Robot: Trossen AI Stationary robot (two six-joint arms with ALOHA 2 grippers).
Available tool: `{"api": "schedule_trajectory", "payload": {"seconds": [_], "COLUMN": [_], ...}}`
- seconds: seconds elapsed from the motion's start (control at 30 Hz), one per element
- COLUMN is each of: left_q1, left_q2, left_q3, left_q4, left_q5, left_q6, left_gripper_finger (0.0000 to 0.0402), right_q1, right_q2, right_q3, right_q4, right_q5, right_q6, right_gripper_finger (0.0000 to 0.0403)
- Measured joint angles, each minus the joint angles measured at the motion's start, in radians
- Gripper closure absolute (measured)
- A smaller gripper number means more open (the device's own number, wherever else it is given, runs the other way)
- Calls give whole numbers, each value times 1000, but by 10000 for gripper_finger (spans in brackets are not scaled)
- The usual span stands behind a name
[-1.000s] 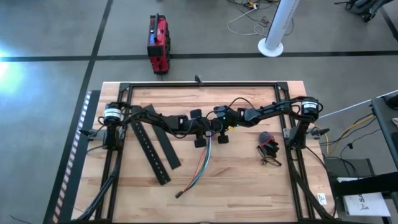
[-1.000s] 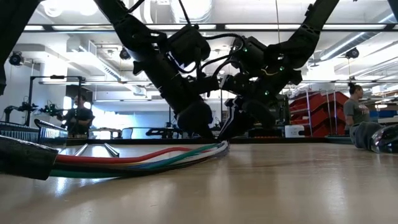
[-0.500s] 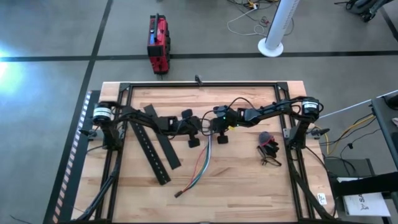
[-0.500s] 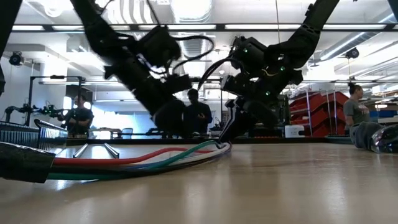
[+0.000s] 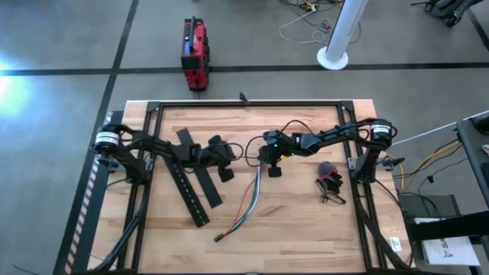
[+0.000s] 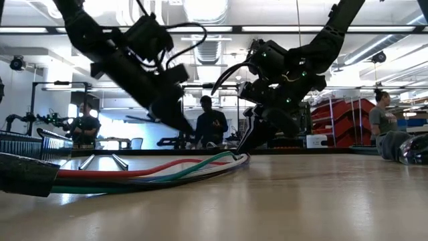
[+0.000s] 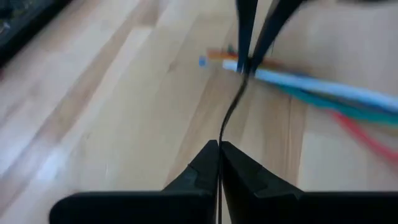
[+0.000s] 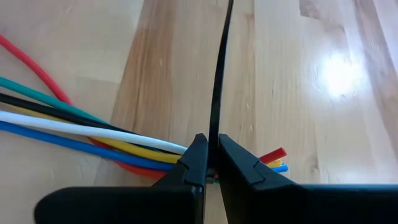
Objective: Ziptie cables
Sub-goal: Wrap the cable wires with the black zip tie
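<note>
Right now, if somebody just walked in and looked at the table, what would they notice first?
Probably the bundle of thin red, green, white and blue cables fanned across the middle of the wooden table. At their top end the right gripper has its jaws shut on a thin black zip tie. That strip runs to the left gripper, which pinches its other end.

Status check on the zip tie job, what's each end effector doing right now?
Left end effector shut on thin black zip tie, pulling away. Right end effector shut on same tie, at bundle of coloured wires. Nothing in the way.
</note>
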Motion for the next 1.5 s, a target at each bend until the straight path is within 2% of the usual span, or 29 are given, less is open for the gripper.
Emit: {"api": "schedule_trajectory", "payload": {"seconds": [0.3, 0.47, 0.77, 0.97, 1.17, 1.5], "left_q1": [-2, -3, -3, -4, -3, -3], "left_q2": [47, 57, 57, 57, 57, 57], "left_q3": [78, 107, 107, 106, 106, 106], "left_q4": [-4, -52, -82, -97, -97, -106], "left_q5": [8, 9, 1, 1, 0, 0], "left_q6": [12, 17, 19, 20, 19, 19], "left_gripper_finger": [401, 401, 401, 401, 401, 401], "right_q1": [-2, -2, -2, -3, -4, -4], "right_q2": [0, -5, -87, -126, -105, -42], "right_q3": [0, 0, 0, 1, 0, 1], "right_q4": [-3, -15, -85, -142, -140, -94], "right_q5": [2, 14, 38, 28, 28, 29], "right_q6": [32, 103, 106, 105, 98, 105], "right_gripper_finger": [394, 389, 300, 269, 274, 323]}}
